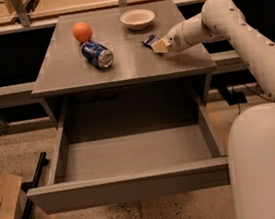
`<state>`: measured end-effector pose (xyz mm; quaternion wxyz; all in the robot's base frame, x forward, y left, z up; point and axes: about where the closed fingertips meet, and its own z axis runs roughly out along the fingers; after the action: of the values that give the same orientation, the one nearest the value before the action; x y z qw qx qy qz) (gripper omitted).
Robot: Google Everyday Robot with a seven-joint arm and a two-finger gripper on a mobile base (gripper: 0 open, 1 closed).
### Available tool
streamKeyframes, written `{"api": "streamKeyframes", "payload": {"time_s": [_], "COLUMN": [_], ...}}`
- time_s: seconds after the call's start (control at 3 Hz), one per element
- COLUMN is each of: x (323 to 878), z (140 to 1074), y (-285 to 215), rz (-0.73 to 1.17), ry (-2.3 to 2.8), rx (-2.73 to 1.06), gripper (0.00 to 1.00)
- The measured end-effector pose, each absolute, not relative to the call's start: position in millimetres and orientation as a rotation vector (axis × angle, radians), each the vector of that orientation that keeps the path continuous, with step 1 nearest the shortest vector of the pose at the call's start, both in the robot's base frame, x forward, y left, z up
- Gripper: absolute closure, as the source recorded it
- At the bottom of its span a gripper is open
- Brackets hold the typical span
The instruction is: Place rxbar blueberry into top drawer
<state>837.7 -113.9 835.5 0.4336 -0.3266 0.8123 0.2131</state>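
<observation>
The rxbar blueberry (148, 41) is a small dark blue bar lying on the grey cabinet top, just in front of the white bowl. My gripper (160, 46) is down at the bar's right end and covers part of it. The bar still rests on the cabinet top. The top drawer (132, 185) is pulled wide open below the cabinet top, and its grey interior holds nothing. My white arm reaches in from the right.
A white bowl (137, 18) stands at the back of the cabinet top (67, 70). An orange (82, 31) and a blue soda can (97, 54) on its side lie at the left. A cardboard box (0, 200) sits on the floor at the left.
</observation>
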Motion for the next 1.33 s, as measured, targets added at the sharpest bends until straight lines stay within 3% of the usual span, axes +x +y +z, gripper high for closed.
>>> {"api": "streamKeyframes", "payload": {"time_s": [0.67, 1.33], "x": [837.7, 837.7], "z": [835.7, 835.4], "y": [-113.9, -113.7], "rz": [0.531, 0.531], "ry": [2.023, 2.024], "rx": [-0.814, -0.814], "gripper": [1.0, 0.59]}}
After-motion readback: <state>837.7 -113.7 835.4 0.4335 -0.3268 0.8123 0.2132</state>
